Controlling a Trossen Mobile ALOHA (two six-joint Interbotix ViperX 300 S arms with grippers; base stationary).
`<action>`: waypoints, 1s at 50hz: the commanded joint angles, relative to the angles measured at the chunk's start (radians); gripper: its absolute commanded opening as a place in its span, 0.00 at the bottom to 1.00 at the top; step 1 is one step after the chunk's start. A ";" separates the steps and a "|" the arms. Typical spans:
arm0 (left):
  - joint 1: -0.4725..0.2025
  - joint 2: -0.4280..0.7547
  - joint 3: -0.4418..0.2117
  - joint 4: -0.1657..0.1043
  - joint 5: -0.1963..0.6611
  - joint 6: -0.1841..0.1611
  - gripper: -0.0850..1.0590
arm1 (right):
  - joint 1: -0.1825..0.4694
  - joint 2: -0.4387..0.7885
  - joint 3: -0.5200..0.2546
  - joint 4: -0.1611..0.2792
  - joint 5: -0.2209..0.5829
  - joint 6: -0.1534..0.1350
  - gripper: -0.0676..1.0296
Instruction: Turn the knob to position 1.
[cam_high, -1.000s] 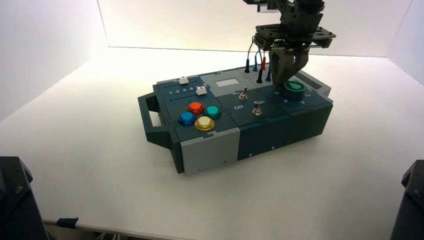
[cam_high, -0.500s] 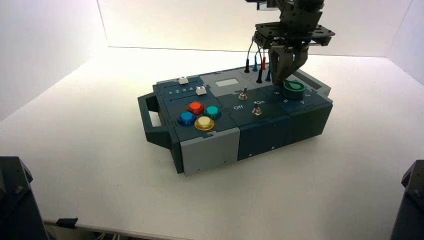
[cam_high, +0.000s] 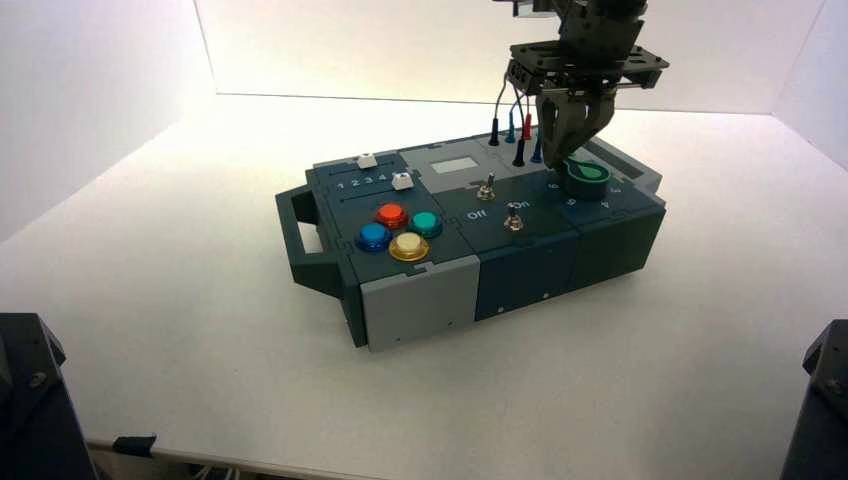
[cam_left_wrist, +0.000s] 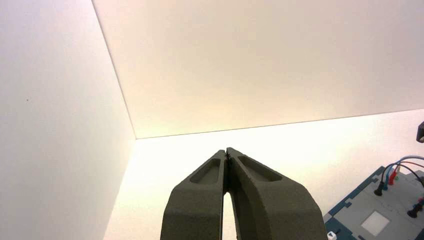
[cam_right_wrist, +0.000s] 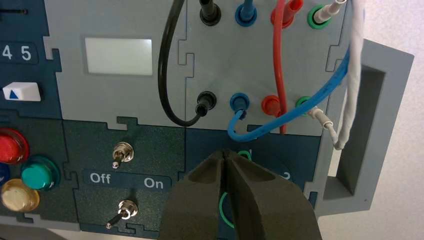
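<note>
Right arm poised at the green-topped rotary knob
The dark control box (cam_high: 420, 300) sits on the table (cam_high: 240, 400); over its right-hand end the right gripper (cam_high: 562, 160) hangs beside the rotary knob (cam_high: 587, 178), fingertips together and seemingly gripping nothing, though whether they touch the rim is hard to tell. The left gripper (cam_left_wrist: 226, 152), closed and empty, is parked at the left. The step looks like setting up the turn; next, the tips probably need to press the knob's pointer top round toward 1.
</note>
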 joint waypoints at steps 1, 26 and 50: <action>-0.003 0.011 -0.025 0.002 -0.011 0.005 0.05 | -0.003 -0.026 -0.026 -0.005 -0.005 -0.002 0.04; -0.003 0.008 -0.025 0.000 -0.011 0.005 0.05 | -0.011 -0.015 -0.034 -0.018 -0.005 0.000 0.04; -0.003 0.006 -0.025 0.000 -0.011 0.005 0.05 | -0.017 -0.006 -0.035 -0.023 -0.003 0.000 0.04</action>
